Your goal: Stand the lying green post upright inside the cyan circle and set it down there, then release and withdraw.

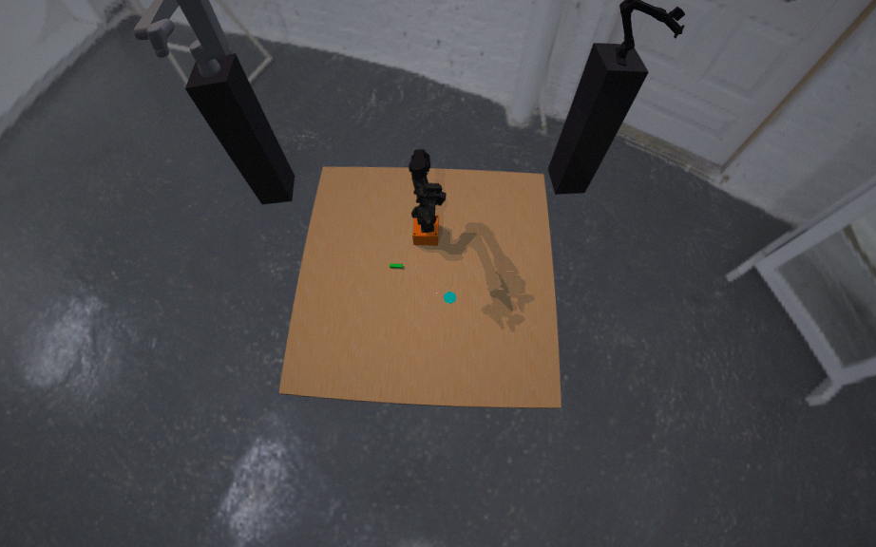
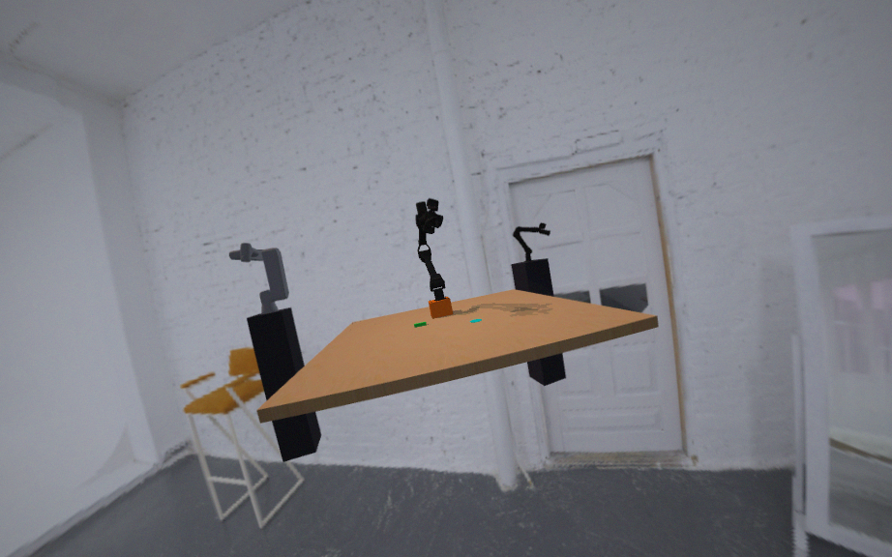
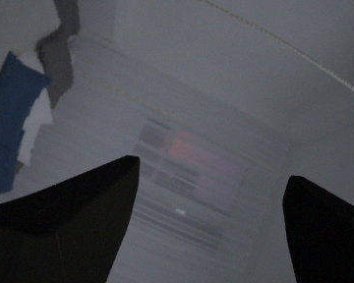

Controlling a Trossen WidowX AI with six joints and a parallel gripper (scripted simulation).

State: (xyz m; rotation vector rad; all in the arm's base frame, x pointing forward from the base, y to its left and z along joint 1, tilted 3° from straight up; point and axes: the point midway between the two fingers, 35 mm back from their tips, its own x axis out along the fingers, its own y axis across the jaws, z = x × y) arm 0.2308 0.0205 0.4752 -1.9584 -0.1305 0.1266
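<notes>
The green post point(image 1: 395, 266) point(image 2: 420, 324) lies flat on the table, left of and in front of the arm's orange base. The cyan circle point(image 1: 449, 297) point(image 2: 475, 320) is a flat disc mark on the table, to the right of the post and farther forward from the base, with nothing on it. My gripper point(image 3: 214, 180) point(image 2: 429, 219) is raised high above the table, far from the post and the circle. Its two dark fingers stand apart with nothing between them. The wrist view shows only wall, a window-like patch and a blue shape, not the post or the circle.
The wooden table point(image 1: 359, 353) point(image 2: 394, 366) carries the orange base point(image 1: 426, 237) point(image 2: 440, 307) of my arm. Two dark pedestals point(image 1: 240, 132) point(image 1: 598, 122) with other arms stand beyond its back left and back right corners. The arm's shadow falls right of the circle.
</notes>
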